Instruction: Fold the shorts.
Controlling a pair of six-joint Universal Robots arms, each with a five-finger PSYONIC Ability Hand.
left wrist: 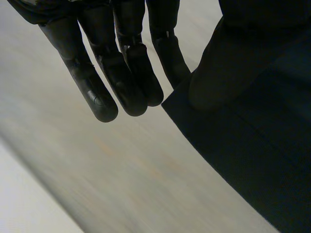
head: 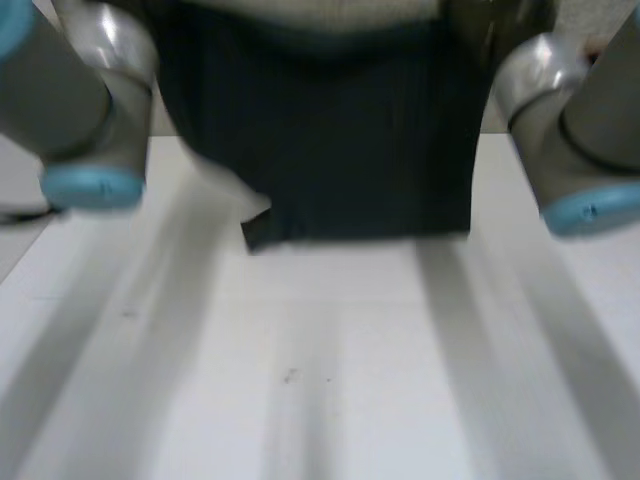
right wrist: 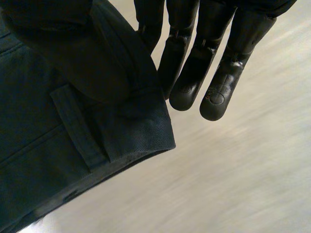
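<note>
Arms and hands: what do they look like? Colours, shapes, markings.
The left arm and right arm are fat grey cylindrical joints with light-blue end caps. The left hand and right hand are matte black, with long segmented fingers, rounded tips; round marks on the right hand's fingertip pads.

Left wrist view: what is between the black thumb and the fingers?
In the left wrist view, the edge of the dark shorts: the left hand pinches it between thumb and nearest finger. The other fingers stretch straight over the white table.
</note>
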